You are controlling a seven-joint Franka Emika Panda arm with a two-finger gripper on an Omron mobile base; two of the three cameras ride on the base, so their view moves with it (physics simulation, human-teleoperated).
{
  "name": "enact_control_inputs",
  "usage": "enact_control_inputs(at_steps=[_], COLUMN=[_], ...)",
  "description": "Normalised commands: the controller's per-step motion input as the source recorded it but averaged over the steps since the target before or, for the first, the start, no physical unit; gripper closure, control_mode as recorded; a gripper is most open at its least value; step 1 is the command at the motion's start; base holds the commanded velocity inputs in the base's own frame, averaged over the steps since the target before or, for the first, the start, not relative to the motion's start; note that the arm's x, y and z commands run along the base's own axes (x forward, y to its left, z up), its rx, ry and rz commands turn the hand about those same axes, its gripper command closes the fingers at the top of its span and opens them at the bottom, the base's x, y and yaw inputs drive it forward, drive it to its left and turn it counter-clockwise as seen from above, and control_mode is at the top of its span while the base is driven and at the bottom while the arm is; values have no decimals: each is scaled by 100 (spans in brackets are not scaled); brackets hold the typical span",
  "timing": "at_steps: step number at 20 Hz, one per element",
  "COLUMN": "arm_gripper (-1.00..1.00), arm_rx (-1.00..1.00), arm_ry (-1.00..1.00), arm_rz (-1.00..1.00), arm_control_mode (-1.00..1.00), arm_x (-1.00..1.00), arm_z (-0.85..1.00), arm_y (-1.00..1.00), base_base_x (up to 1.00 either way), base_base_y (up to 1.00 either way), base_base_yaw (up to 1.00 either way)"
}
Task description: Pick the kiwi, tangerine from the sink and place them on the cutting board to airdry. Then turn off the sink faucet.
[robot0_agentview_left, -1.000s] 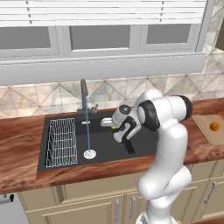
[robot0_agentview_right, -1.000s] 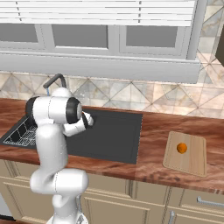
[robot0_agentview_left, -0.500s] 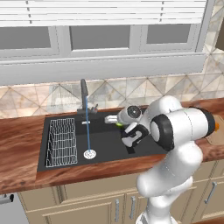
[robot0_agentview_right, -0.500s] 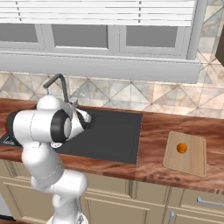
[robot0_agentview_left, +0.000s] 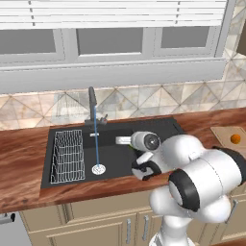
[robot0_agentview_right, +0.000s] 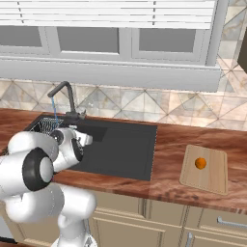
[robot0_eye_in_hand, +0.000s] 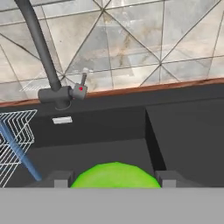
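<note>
Wire rack (robot0_agentview_left: pixel 67 156) at left of black rectangular sink (robot0_agentview_left: pixel 158 127); slim dark grey faucet (robot0_agentview_left: pixel 92 104) running a thin blue stream (robot0_agentview_left: pixel 96 144) onto round silver drain (robot0_agentview_left: pixel 98 169); end effector (robot0_eye_in_hand: pixel 114 178) over the basin, fingers partly apart, closed on lime-green rounded kiwi (robot0_eye_in_hand: pixel 114 175); far right, bright orange tangerine (robot0_agentview_right: pixel 200 163) sits on light tan cutting board (robot0_agentview_right: pixel 205 169) on reddish wood tabletop (robot0_agentview_right: pixel 169 144).

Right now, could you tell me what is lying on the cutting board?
Only the tangerine sits on the cutting board; in the left base view, the arm hides only a small part of the board.
</note>
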Motion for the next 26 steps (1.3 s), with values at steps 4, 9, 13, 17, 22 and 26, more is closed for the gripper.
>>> enact_control_inputs(at_steps=[4,9,13,17,22,26], arm_gripper=[100,100,100,100,100,100], arm_rx=[5,13,14,9,1,-5], arm_ry=[9,22,26,22,1,-14], arm_rz=[0,0,0,0,0,0], arm_control_mode=[-100,-100,-100,-100,-100,-100], arm_x=[-31,-1,-3,-23,-49,-57], arm_z=[94,100,100,94,45,0], arm_y=[-27,-21,-24,-29,-29,-24], base_base_x=[0,0,0,0,0,0], base_base_y=[0,0,0,0,0,0], base_base_yaw=[0,0,0,0,0,0])
